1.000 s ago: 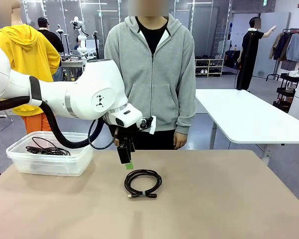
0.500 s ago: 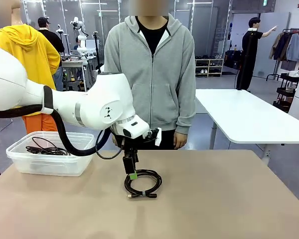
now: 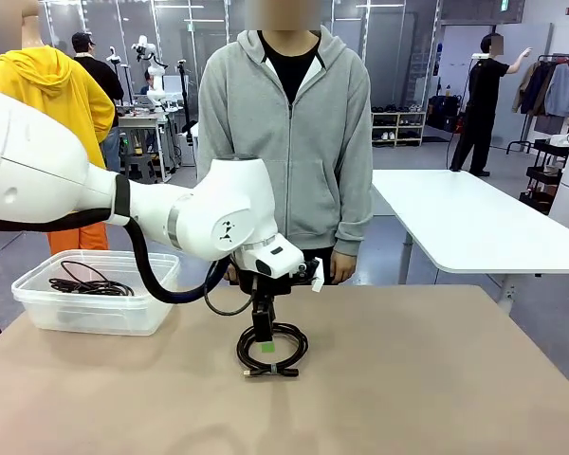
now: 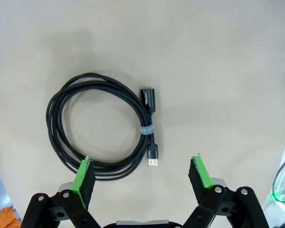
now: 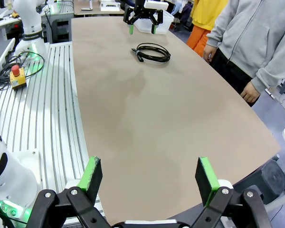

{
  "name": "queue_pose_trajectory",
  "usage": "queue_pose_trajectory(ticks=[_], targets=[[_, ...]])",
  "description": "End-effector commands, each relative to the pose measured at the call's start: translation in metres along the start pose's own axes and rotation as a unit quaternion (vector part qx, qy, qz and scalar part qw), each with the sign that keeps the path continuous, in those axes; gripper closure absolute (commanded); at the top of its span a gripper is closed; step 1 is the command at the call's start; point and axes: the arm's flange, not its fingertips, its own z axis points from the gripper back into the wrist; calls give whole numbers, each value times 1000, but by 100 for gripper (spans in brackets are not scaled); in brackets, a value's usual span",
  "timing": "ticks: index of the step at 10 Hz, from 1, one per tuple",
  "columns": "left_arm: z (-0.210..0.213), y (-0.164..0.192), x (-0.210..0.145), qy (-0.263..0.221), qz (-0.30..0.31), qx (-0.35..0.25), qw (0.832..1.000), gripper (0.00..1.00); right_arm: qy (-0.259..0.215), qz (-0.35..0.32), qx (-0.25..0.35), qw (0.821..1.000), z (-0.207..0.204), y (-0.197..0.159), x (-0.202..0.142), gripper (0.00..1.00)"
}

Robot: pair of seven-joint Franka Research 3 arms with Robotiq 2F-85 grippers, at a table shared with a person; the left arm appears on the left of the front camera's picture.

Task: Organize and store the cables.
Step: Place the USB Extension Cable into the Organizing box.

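One black cable (image 3: 302, 351) lies as a round coil on the tan table, tied with a small band, its plug ends beside the band. My left gripper (image 3: 264, 341) hangs just above the coil's near-left part, pointing down. In the left wrist view the cable (image 4: 50, 118) lies under the gripper (image 4: 141, 166), whose green pads stand wide open; one pad is over the coil's rim and the USB plug (image 4: 153, 159) is between them. More cables (image 3: 85, 284) lie in the clear bin (image 3: 95, 313). My right gripper (image 5: 148, 168) is open over the table's right end, far from the cable (image 5: 152, 52).
A person in a grey hoodie (image 3: 294, 142) stands at the far edge, hands down. The clear bin sits at the table's far left corner. A white table (image 3: 465, 223) stands behind on the right. Beside the table runs a slatted metal base (image 5: 47, 95).
My left arm has swung right and down, bringing its open gripper from above and left of the coil down to just over it. The cable has not moved.
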Motion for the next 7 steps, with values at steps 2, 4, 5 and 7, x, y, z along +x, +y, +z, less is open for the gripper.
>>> queue_pose_trajectory(ticks=[2, 4, 5, 7], targets=[[-22, 12, 9, 35, 21, -9, 999, 0, -2, 3, -6, 1000, 0, 1, 4, 0], [-36, 9, 4, 36, 29, -12, 999, 0, -2, 3, -6, 1000, 0, 1, 4, 0], [-40, 8, 3, 34, 32, -9, 999, 0, -2, 3, -6, 1000, 0, 1, 4, 0], [-48, 5, 3, 34, 45, -9, 998, 0, -2, 3, -6, 1000, 0, 1, 4, 0]])
